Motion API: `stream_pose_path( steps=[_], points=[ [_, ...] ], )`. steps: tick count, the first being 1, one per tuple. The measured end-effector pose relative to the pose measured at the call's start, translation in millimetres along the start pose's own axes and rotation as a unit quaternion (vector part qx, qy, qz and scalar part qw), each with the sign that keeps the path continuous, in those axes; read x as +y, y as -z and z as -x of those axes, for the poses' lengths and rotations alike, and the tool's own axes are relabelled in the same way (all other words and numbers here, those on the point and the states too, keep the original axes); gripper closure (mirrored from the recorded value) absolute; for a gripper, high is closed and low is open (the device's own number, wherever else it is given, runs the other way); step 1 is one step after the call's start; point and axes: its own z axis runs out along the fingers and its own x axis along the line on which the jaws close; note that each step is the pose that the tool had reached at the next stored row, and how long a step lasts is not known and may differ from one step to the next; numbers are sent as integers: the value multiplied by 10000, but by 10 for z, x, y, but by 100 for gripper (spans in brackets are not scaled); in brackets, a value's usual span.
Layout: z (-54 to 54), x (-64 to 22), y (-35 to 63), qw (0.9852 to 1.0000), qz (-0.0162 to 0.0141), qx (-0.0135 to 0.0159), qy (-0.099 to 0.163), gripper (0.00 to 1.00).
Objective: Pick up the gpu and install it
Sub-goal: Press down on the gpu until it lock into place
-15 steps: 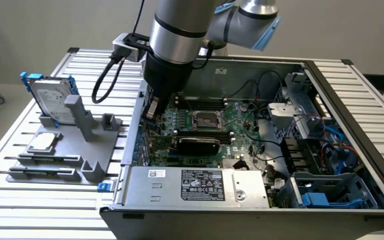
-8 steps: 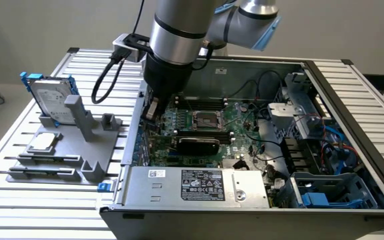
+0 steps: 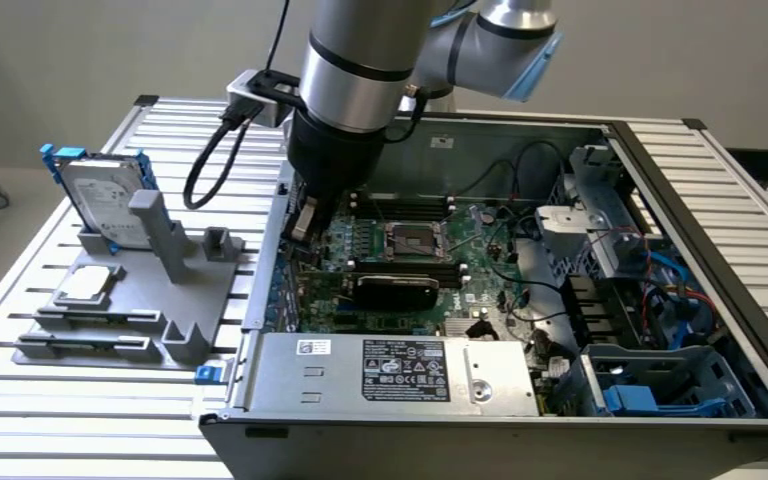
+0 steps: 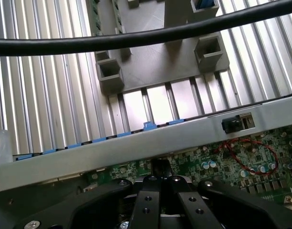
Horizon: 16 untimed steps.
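Exterior view: arm reaches down into the open PC case (image 3: 704, 180) at its rear wall, on the exterior view's left. End effector (image 4: 160, 183) is clenched just above the motherboard (image 3: 411, 240), w/ nothing clearly gripped between the fingers. The gpu (image 3: 395, 290) sits upright on the board, black shroud facing the camera, apparently in its slot. Risks, as I judge: card only half seated if pressed unevenly; clenched fingers so near the board could scrape parts; black cable (image 4: 136, 38) could snag the case edge.
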Motion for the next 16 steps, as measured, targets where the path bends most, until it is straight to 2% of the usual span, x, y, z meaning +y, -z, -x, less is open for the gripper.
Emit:
stream_pose_path(
  steps=[7, 16],
  points=[
    [0, -1, 0, 10000, 4, -14, -52, 89],
    [6, -23, 12, 10000, 4, -18, -62, 89]
  ],
)
